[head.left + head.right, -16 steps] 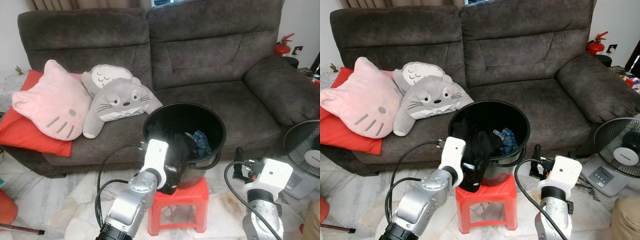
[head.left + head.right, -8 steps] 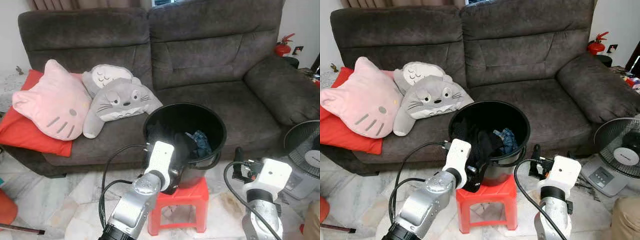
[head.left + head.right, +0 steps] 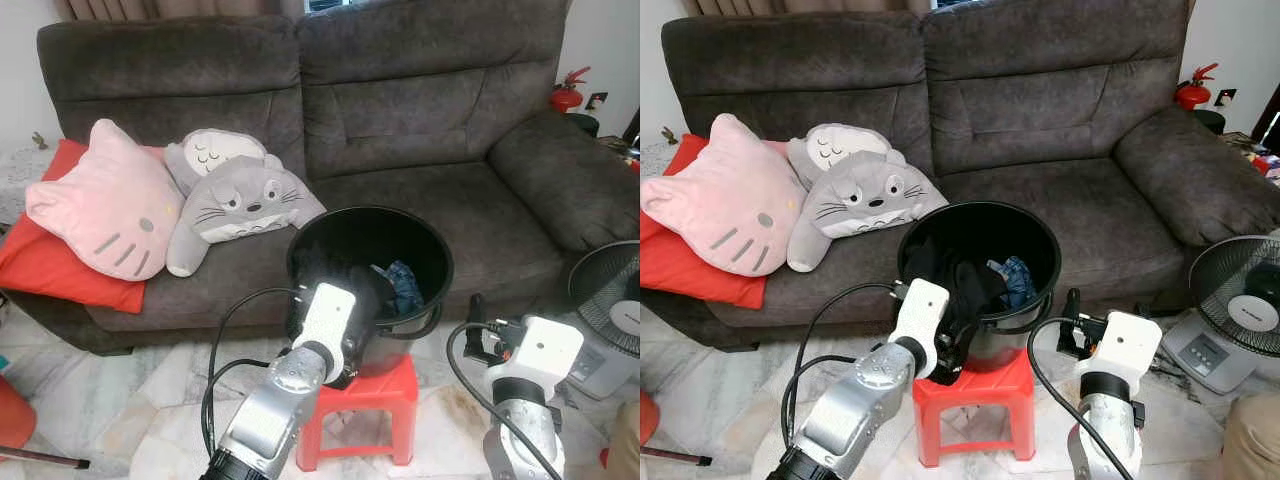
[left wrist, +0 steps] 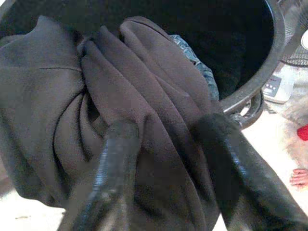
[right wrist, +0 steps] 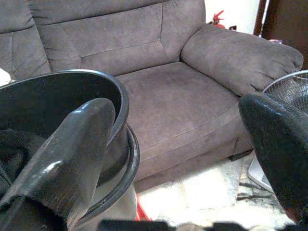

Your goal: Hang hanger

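Fingers of the left hand (image 4: 163,192) spread around dark cloth (image 4: 120,110) draped over the near rim of a black bucket (image 3: 420,240) on a red stool (image 3: 385,395). Right hand (image 5: 183,159) waits wide open beside it. Behind stands the grey sofa (image 3: 420,120); no hanger is visible to me.

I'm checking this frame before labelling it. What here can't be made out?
- Bucket bottom: dark, covered by black cloth and blue cloth.
- Left gripper hold on the cloth: folds hide it, left wrist view.
- Fan: cut off by the eye views' edge.
- Hanger: none can be picked out.
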`<state>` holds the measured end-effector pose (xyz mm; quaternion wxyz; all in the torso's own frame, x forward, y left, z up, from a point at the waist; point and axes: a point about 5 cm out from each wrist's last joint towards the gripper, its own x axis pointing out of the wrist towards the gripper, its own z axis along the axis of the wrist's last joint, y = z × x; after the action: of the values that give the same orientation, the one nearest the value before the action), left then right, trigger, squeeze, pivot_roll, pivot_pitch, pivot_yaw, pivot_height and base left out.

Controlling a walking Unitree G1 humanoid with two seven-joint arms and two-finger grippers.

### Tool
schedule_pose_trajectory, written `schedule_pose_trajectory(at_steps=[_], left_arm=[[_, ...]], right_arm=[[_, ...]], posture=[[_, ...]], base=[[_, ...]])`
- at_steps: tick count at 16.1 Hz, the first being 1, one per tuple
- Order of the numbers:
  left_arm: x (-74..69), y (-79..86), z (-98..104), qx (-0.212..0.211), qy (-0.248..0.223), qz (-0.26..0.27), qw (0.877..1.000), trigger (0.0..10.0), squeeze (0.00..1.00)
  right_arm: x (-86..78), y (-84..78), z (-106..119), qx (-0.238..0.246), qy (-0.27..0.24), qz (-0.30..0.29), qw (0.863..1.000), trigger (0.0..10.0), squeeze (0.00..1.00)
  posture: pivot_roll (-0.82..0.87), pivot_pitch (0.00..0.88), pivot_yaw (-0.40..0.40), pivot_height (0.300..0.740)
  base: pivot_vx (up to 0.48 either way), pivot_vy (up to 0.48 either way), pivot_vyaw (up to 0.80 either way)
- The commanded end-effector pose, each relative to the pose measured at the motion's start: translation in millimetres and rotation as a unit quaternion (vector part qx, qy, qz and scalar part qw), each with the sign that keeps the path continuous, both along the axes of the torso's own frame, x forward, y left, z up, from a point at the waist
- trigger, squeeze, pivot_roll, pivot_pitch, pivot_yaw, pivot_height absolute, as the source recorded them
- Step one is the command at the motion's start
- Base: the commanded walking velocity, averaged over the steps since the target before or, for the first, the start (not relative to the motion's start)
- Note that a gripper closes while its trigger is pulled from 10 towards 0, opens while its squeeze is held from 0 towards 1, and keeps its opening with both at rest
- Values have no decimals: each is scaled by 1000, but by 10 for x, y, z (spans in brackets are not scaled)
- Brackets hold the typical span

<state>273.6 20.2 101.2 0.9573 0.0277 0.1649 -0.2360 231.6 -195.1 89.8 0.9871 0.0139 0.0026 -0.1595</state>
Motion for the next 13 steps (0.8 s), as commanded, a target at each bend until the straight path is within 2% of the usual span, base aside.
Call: schedule_pose_trajectory(at_steps=[1, 2, 3, 4, 5, 8, 10, 11, 13], left_arm=[[5, 1, 35, 8, -15, 2, 1000, 0, 0], [8, -6, 33, 19, -18, -3, 1000, 0, 0], [1, -19, 15, 35, -18, -12, 999, 5137, 0], [-13, -29, -17, 46, -13, -17, 999, 9490, 0], [-26, -29, -55, 49, -4, -17, 999, 10000, 0], [-1, 14, -99, 56, 5, 6, 998, 10000, 0], [36, 47, -99, 40, 11, 26, 999, 10000, 0], [47, 56, -76, 25, 9, 33, 999, 10000, 1000], [70, 71, -22, 4, -1, 42, 999, 10000, 1000]], right_arm=[[18, 45, -6, 3, -1, 6, 1000, 10000, 0], [18, 49, -8, 3, -1, 6, 1000, 10000, 0], [18, 53, -8, 4, -1, 6, 1000, 10000, 0], [17, 54, -10, 4, -1, 7, 1000, 10000, 0], [17, 60, -10, 4, -1, 6, 1000, 10000, 0], [15, 69, -6, 5, -2, 7, 1000, 10000, 0], [8, 81, -14, 6, -2, 8, 1000, 10000, 0], [5, 87, -15, 6, -2, 8, 1000, 10000, 0], [4, 99, -21, 7, -2, 10, 1000, 10000, 0]], posture=[[-65, 0, 86, 740], [-66, 0, 87, 740], [-68, 0, 89, 740], [-68, 0, 89, 740], [-74, 0, 91, 740], [-82, 0, 96, 740], [-86, 0, 100, 740], [-89, 0, 103, 740], [-88, 0, 106, 740]], base=[[0, 0, 0], [0, 0, 0], [0, 0, 0], [0, 0, 0], [0, 0, 0], [0, 0, 0], [0, 0, 0], [0, 0, 0], [0, 0, 0]])
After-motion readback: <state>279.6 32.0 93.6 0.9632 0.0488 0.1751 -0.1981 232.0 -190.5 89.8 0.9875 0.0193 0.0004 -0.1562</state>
